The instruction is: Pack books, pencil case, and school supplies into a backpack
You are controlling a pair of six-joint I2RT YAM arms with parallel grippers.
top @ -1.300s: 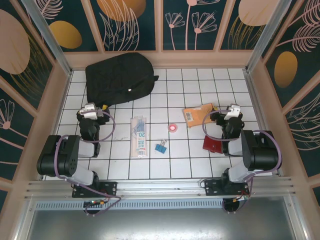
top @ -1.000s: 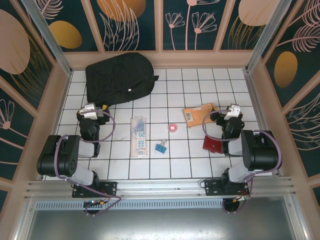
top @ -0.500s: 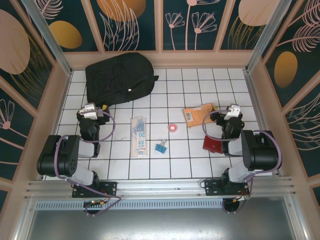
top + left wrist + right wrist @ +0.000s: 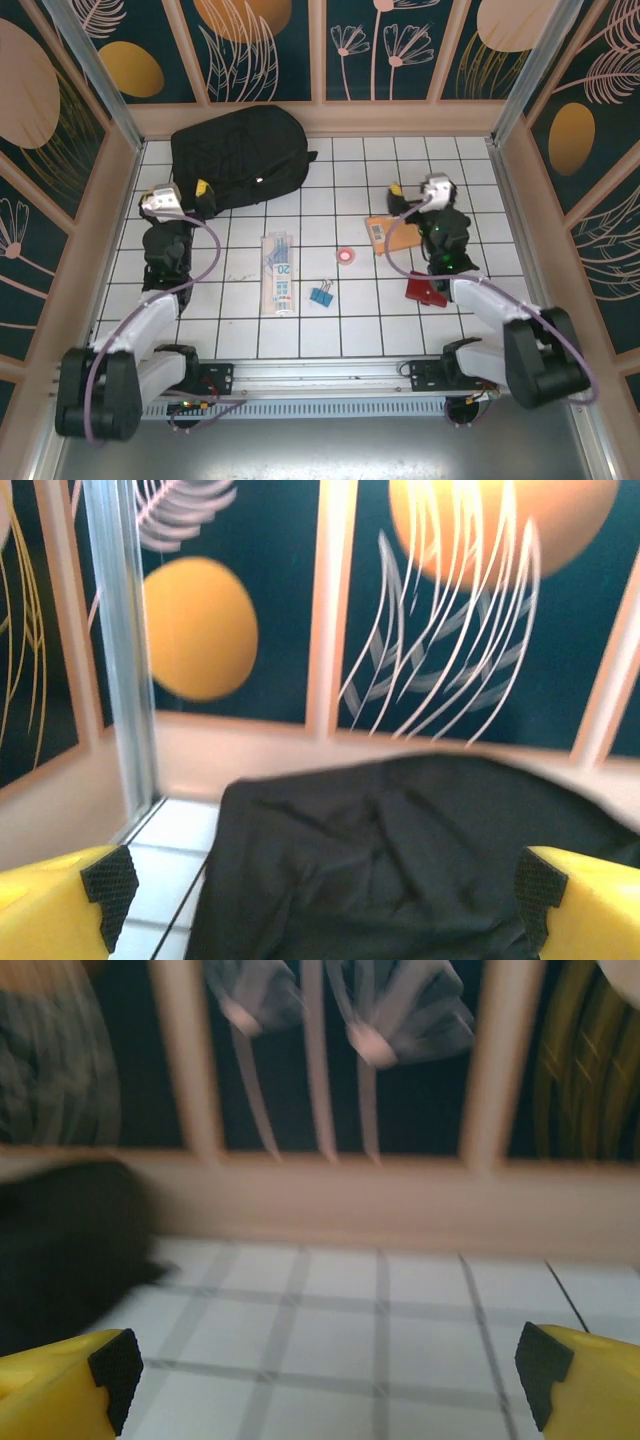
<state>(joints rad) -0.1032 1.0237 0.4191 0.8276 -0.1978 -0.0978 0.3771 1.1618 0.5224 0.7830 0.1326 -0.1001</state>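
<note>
We look down on both arms stretched out over the white tiled table (image 4: 330,330). The left gripper (image 4: 200,192) hangs at the near edge of the black backpack (image 4: 240,155), which lies flat in the far left corner against the back wall. In the left wrist view the claw is spread wide, its two yellow tips far apart with the backpack's dark fabric between them and nothing pinched; whether it touches the fabric we cannot tell.

The right gripper (image 4: 400,195) is out over the far right part of the table, just beyond the orange-brown book (image 4: 385,232), which lies flat and is partly covered by the arm. This claw is spread wide too and holds nothing, with only bare tiles between its tips in the right wrist view.

The dark red book (image 4: 425,288) lies nearer the arm bases, under the right arm. The pencil case (image 4: 278,272) lies lengthwise in the middle of the table, the blue binder clip (image 4: 321,296) just to its right, and the pink disc (image 4: 347,255) between the clip and the orange-brown book. All of them lie outside the backpack.
</note>
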